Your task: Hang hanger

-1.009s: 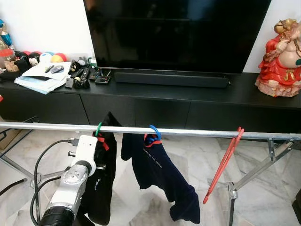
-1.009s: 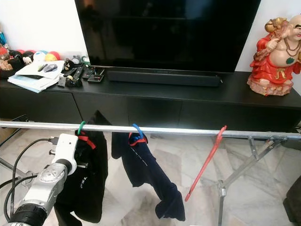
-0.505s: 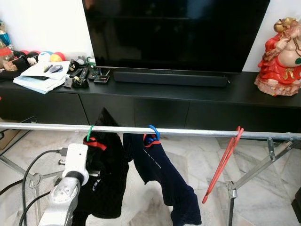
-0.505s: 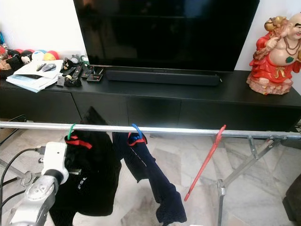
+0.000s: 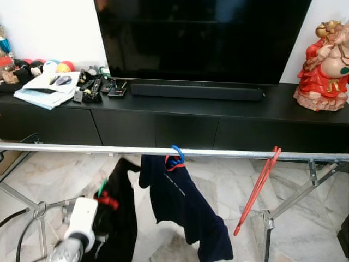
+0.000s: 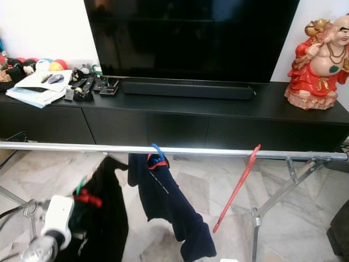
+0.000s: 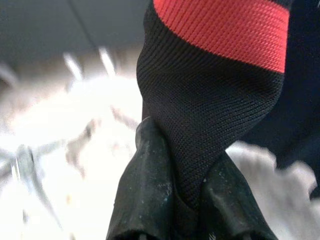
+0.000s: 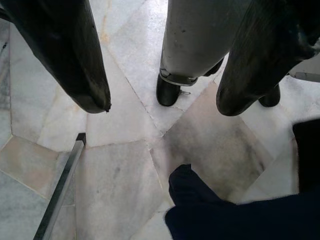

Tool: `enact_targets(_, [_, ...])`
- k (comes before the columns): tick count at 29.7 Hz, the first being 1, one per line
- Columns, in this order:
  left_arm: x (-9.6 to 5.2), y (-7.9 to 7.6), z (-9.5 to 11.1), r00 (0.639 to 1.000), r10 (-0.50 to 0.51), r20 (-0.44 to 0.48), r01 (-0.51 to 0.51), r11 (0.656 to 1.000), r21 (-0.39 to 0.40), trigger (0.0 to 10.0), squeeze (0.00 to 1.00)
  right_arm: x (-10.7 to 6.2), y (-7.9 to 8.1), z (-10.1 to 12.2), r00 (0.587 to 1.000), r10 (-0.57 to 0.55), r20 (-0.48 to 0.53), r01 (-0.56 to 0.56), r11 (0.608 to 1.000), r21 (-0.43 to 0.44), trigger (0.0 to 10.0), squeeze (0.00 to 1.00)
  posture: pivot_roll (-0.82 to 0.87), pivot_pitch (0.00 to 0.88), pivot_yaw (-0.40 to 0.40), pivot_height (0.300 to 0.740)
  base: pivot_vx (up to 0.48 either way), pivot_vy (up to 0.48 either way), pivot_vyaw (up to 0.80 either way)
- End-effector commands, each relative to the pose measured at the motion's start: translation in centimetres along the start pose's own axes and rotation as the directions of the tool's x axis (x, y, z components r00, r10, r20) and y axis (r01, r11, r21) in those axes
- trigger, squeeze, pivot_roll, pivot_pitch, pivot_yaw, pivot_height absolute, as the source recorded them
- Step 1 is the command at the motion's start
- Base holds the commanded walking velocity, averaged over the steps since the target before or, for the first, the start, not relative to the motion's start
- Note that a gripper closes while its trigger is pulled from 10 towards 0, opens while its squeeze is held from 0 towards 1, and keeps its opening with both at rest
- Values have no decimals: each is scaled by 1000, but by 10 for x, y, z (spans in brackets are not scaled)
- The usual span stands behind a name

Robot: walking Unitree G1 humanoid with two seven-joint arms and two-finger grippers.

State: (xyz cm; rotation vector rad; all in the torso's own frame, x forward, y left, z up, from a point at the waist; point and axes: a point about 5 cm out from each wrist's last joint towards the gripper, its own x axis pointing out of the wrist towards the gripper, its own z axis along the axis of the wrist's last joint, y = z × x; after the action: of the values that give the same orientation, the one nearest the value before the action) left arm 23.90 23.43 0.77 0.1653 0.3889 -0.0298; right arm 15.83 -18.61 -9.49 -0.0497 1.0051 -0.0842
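Left tool [image 7: 175,200] is clamped on the black garment [image 5: 117,218] with its green-hooked hanger [image 5: 102,187], held below the rail [image 5: 82,148]; right tool [image 8: 160,100] hangs spread apart

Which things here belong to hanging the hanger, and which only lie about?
Job: left gripper pinching the black garment on its green hanger; the metal rail.

Lying about: navy garment, red hanger, television, statue, papers.
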Motion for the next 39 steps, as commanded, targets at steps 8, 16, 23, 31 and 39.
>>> enact_targets(8, [-9, -12, -65, 953, -2, -302, 9, 1000, 23, 10000, 0, 0, 2, -3, 1000, -2, -13, 2, 1000, 13, 10000, 0, 60, 6, 37, 740, 0, 0, 0])
enact_targets(16, [-24, -21, -94, 892, -15, -451, 43, 998, 51, 10000, 0, 0, 1, -2, 1000, -8, -11, 9, 1000, 25, 10000, 0, 52, 0, 48, 740, 0, 0, 0])
enact_targets(23, [-12, -10, -74, 944, 81, -320, -53, 994, 96, 10000, 0, 0, 1, -3, 1000, -11, -14, 11, 1000, 28, 10000, 0, 44, 0, 62, 740, 0, 0, 0])
enact_targets(31, [8, -18, -25, 999, 42, -11, -42, 999, -17, 10000, 0, -1, 1, -5, 1000, -9, -18, 9, 1000, 23, 10000, 0, 38, 0, 79, 740, 0, 0, 0])
enact_targets(39, [-1, -14, -11, 988, 79, 131, -69, 995, -76, 10000, 0, -1, 0, -7, 1000, -10, -23, 11, 1000, 20, 10000, 0, 43, 0, 79, 740, 0, 0, 0])
